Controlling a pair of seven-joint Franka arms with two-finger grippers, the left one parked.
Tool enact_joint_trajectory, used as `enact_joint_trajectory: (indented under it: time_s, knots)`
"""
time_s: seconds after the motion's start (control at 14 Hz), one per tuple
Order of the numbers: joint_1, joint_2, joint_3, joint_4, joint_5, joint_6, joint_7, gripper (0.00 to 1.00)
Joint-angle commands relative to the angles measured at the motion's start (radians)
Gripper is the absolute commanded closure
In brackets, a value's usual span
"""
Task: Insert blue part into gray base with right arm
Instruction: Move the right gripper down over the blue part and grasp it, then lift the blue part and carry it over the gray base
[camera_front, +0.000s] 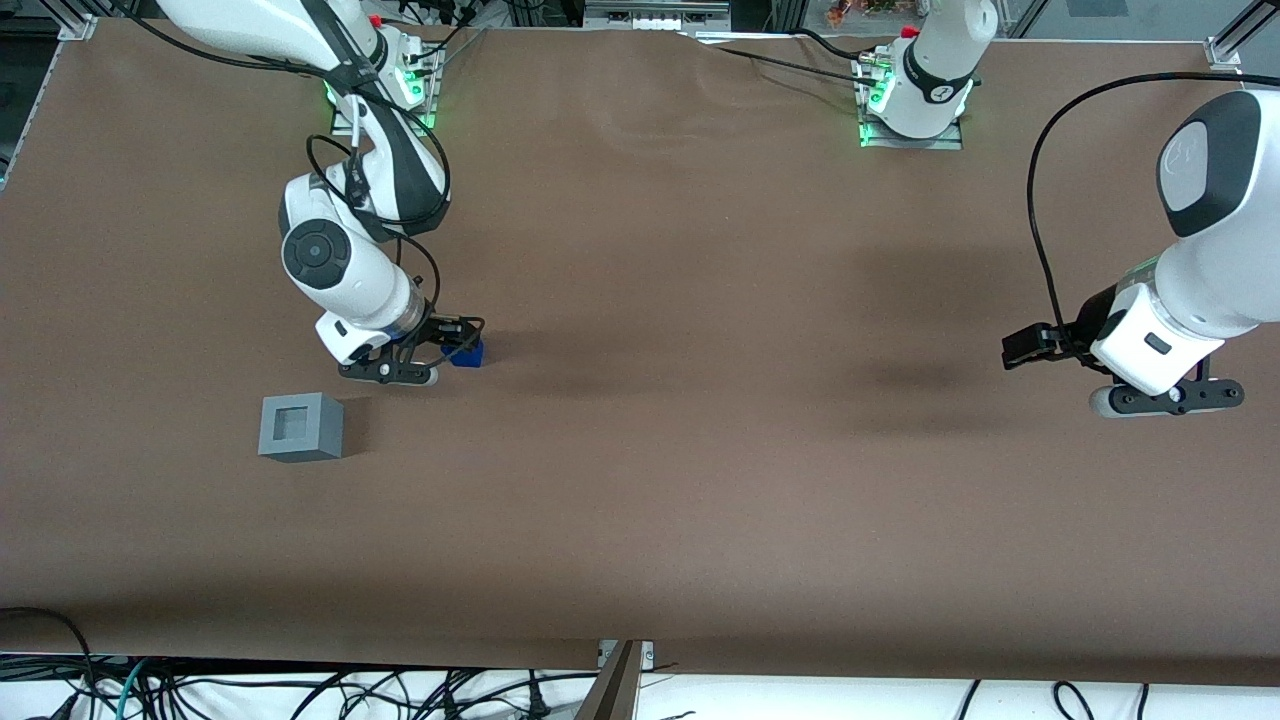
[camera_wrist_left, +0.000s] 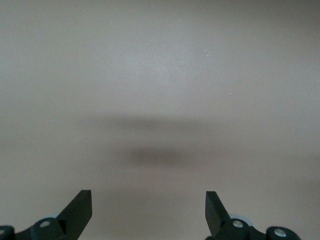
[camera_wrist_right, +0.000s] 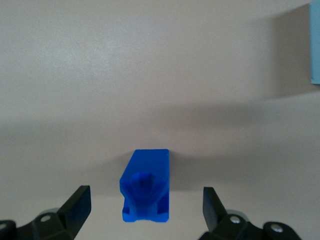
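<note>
The blue part (camera_front: 467, 353) lies on the brown table, partly covered by my right gripper (camera_front: 447, 344). In the right wrist view the blue part (camera_wrist_right: 146, 186) sits between the two black fingertips (camera_wrist_right: 79, 205), which stand wide apart with a clear gap on each side of it, and the gripper (camera_wrist_right: 146, 205) is open and well above it. The gray base (camera_front: 301, 427) is a light-gray cube with a square recess on top. It stands nearer the front camera than the gripper and a little toward the working arm's end. Its edge shows in the right wrist view (camera_wrist_right: 314, 45).
The brown table (camera_front: 700, 480) stretches wide around both things. The parked arm's gripper (camera_front: 1165, 397) hangs at the parked arm's end of the table. Arm bases (camera_front: 910, 110) stand along the table's edge farthest from the front camera.
</note>
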Motion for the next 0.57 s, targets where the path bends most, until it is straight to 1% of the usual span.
enact_joint_trajectory:
  time_s: [0.0,0.07,0.29,0.43,0.5]
  knots:
    - [0.015,0.012,0.000,-0.020,0.002,0.034,0.017,0.01]
    - [0.021,0.018,0.000,-0.026,-0.011,0.034,0.014,0.01]
    - [0.036,0.037,-0.002,-0.026,-0.017,0.046,0.019,0.04]
    - [0.038,0.057,-0.005,-0.029,-0.035,0.053,0.020,0.19]
    - [0.035,0.067,-0.006,-0.031,-0.049,0.071,0.020,0.33]
